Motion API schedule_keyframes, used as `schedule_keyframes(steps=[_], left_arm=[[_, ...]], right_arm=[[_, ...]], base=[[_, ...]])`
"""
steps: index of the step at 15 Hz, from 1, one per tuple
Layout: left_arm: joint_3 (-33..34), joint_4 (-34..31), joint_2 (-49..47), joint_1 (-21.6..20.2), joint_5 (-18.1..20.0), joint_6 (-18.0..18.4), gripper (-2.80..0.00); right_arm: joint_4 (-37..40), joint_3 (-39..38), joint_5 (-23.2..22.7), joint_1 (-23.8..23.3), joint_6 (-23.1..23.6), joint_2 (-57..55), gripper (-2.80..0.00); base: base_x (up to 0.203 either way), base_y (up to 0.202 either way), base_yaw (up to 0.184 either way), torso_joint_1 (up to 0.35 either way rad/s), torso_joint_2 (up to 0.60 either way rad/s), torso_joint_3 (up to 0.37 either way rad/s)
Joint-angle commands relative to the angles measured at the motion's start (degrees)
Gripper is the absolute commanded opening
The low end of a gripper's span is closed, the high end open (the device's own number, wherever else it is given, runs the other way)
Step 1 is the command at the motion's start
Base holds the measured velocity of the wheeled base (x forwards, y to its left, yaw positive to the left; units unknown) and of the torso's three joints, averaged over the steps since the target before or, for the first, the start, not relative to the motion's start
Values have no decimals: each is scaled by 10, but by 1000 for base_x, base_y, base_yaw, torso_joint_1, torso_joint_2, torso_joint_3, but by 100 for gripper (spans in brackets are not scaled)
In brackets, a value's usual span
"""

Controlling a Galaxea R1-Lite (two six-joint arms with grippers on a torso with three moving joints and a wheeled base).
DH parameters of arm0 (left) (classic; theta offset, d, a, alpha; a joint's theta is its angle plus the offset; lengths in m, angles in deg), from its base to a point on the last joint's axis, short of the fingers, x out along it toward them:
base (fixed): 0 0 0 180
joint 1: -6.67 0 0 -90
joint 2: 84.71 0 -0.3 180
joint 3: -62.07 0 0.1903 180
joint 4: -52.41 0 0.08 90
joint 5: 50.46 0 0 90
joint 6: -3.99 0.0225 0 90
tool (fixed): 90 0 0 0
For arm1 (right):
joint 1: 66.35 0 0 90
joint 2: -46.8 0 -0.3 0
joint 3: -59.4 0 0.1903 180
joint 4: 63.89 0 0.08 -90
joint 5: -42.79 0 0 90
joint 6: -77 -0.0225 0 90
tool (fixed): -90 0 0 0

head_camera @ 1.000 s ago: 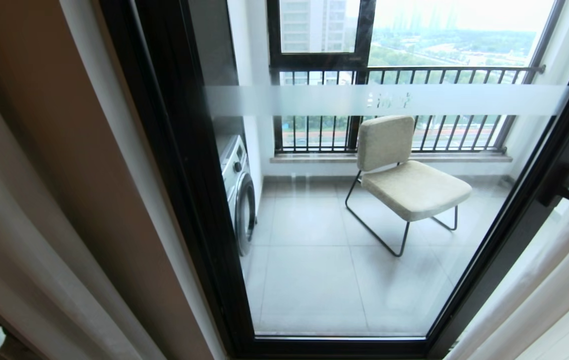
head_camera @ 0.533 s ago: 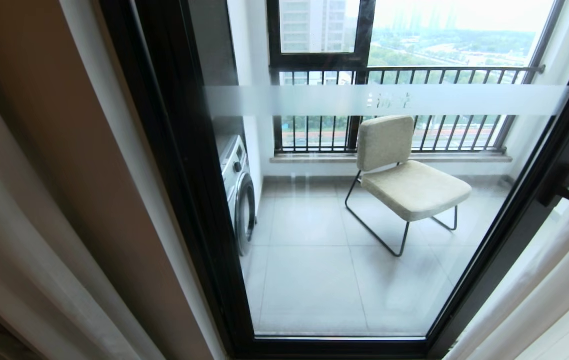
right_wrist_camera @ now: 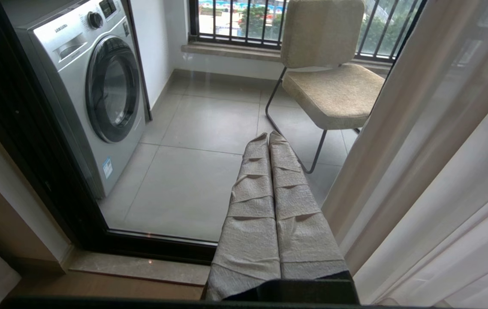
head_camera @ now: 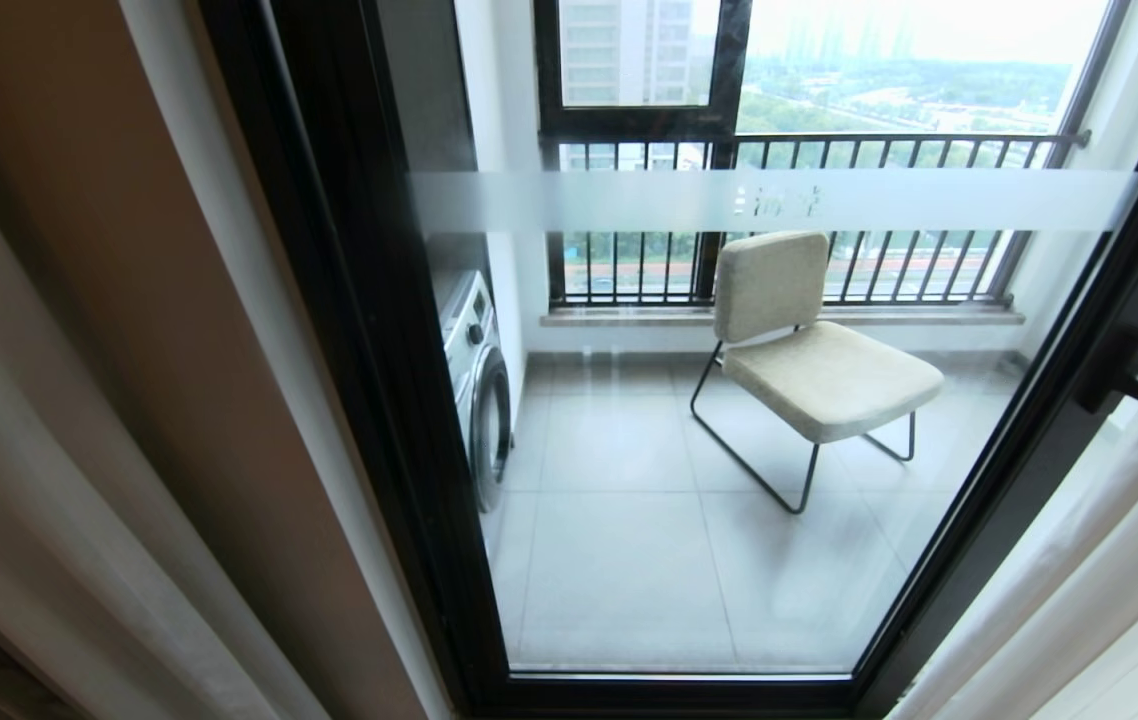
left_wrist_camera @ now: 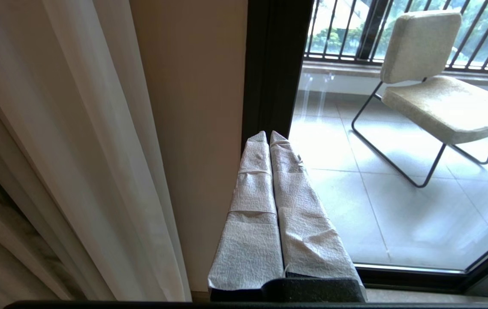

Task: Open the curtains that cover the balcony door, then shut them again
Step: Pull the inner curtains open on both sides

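The balcony door [head_camera: 369, 350] stands uncovered in the middle of the head view, with a frosted band [head_camera: 629, 200] across its glass and a black handle [head_camera: 1119, 370] on the right frame. The curtains are drawn to both sides: cream folds on the left [head_camera: 39, 480] and pale, sheer folds on the right [head_camera: 1109, 560]. Neither gripper shows in the head view. My left gripper [left_wrist_camera: 268, 135] is shut and empty, pointing at the dark door frame [left_wrist_camera: 274, 64], with curtain folds [left_wrist_camera: 55, 150] beside it. My right gripper [right_wrist_camera: 268, 136] is also shut and empty, next to the right curtain [right_wrist_camera: 441, 171].
Behind the glass are a beige chair [head_camera: 809, 350] on black wire legs, a washing machine [head_camera: 479, 390] and a railed window [head_camera: 789, 220]. A strip of beige wall [left_wrist_camera: 192, 128] lies between the left curtain and the door frame. A stone sill [right_wrist_camera: 141, 266] runs below the door.
A white-wrapped tip of my left gripper showed at the lower left corner of the head view a second ago. It has dropped out of that view. Door and curtains are unchanged.
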Motion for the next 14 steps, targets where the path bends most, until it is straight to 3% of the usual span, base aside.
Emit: schedule_keyframes(steps=[1,14], left_arm=[[0,0,2,0,0,0,-280],[0,0,2,0,0,-1,-280]], right_arm=[[-1,0,0,0,0,0,-280],[-1,0,0,0,0,0,-280]], base=[[0,0,0,0,0,0],[0,0,0,0,0,0]])
